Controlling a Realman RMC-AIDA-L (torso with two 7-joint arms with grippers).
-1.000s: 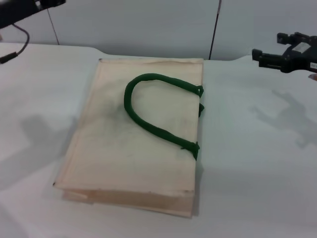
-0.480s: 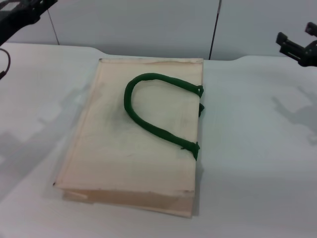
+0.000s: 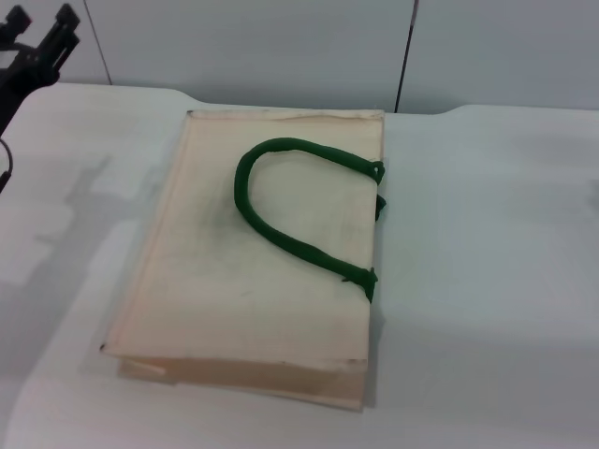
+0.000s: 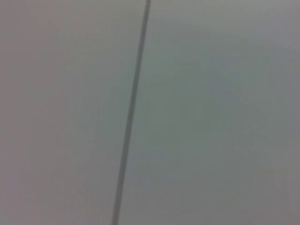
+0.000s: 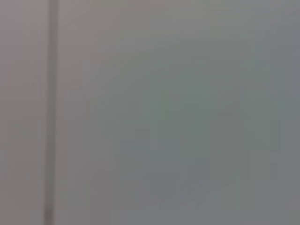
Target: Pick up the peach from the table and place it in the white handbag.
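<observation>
No peach visible anywhere; possibly already inside the white handbag (image 3: pixel 253 253), lying flat w/ nothing on top. Left gripper (image 3: pixel 42 37) raised at far left edge, fingers mostly apart, empty. Right gripper out of view.

Head view is bright and even, soft overhead light, no hard glare on the desk (image 3: pixel 487 281). The white handbag (image 3: pixel 253 271) throws a thin dark shadow along its near and right edges. My left gripper (image 3: pixel 37 42) sits silhouetted black at the far left corner; its broad, soft grey shadow spreads across the desk's left side. Slight softness overall, edges of the bag a bit fuzzy. Both my wrist views are dim, flat grey, out of focus: only a blurred dark seam line (image 4: pixel 131 112) on a wall panel (image 5: pixel 178 117).
</observation>
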